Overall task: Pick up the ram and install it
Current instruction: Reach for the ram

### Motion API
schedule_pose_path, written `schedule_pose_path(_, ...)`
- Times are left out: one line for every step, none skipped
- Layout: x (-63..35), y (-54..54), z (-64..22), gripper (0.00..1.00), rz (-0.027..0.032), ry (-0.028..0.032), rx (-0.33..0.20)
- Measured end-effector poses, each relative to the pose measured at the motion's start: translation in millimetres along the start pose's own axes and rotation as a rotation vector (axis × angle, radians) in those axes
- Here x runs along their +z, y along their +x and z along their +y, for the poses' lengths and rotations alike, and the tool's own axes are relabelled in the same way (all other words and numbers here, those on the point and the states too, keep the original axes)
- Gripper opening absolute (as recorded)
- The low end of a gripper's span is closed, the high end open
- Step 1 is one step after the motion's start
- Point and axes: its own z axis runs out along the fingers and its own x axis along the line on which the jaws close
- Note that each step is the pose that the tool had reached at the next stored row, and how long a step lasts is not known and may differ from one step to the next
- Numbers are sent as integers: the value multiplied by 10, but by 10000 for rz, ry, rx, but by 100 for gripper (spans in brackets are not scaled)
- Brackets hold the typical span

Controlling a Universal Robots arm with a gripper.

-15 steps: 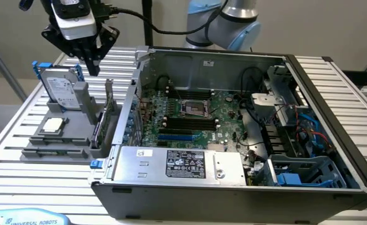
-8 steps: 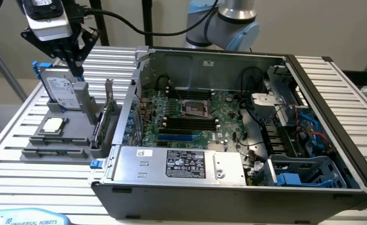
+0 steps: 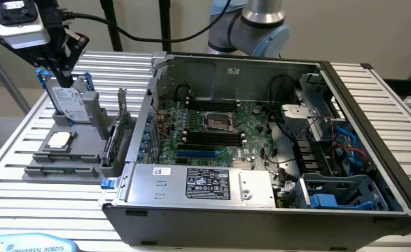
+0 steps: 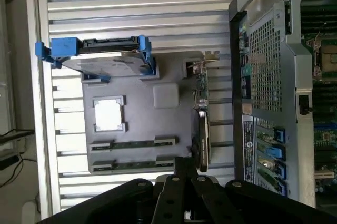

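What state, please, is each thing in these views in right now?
gripper: jaws shut, empty, over the parts holder.
ram: lying flat in the holder, not picked up.
hard drive: upright in the holder.
processor chip: flat in its recess.
computer case: open, side panel off.
memory slots: empty, as far as shows.

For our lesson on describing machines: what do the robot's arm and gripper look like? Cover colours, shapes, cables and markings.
The arm has rounded silver-grey joints with light blue caps. The gripper is black, built from bolted linkage bars, under a white boxy module with a dark label. A thick black cable leaves that module.
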Motion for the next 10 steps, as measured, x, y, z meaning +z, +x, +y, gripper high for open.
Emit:
schedule_pose_path(7, 45, -6, 11, 0, 0, 0)
schedule_pose_path(14, 91, -12, 11, -1, 0, -1)
schedule_pose_path(23, 136, -19, 11, -1, 0, -1)
schedule_pose_path(30, 180, -25, 11, 0, 0, 0)
schedule_pose_path(39, 225, -31, 11, 0, 0, 0)
schedule_pose_path(48, 272, -38, 11, -1, -1, 0)
schedule_pose_path(57, 316, -44, 11, -1, -1, 0)
schedule_pose_path(65, 361, -51, 11, -1, -1, -1)
schedule_pose_path(76, 410, -59, 11, -1, -1, -1)
schedule_pose_path(85, 452, -65, 11, -1, -1, -1)
